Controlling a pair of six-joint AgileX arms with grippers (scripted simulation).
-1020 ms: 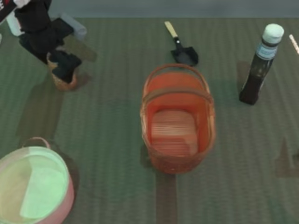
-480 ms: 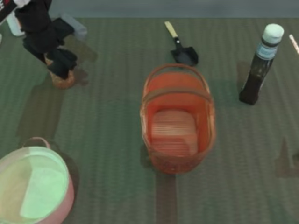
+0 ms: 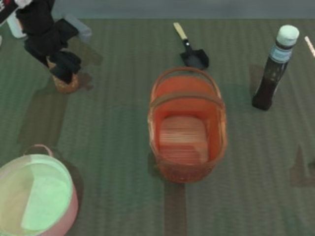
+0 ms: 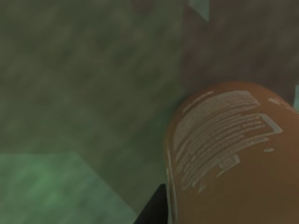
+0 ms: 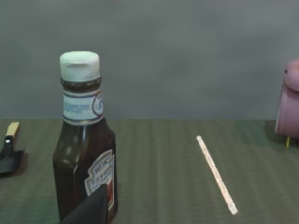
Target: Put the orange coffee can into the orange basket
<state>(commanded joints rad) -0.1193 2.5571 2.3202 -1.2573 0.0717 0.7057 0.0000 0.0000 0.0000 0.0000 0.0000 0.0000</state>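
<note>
The orange coffee can (image 3: 65, 85) stands at the table's far left, mostly hidden under my left gripper (image 3: 64, 73). In the left wrist view the can (image 4: 229, 158) fills the near frame, pale print on its side, and a dark finger (image 4: 156, 210) presses against its edge, so the gripper is shut on it. The orange basket (image 3: 187, 169), oval with a hoop handle, sits mid-table, well to the can's right and nearer the front. My right gripper (image 5: 149, 220) is out of the top view, parked near the dark bottle; one finger (image 5: 91, 210) shows, set wide.
A dark bottle with a white cap (image 3: 275, 69) stands far right beside a thin white stick (image 3: 310, 46). A small black shovel (image 3: 191, 49) lies behind the basket. A pink tub with green inside (image 3: 34, 196) fills the front left corner.
My left gripper shifted slightly left and back over the can a second ago, then held still. The basket and other things have not moved.
</note>
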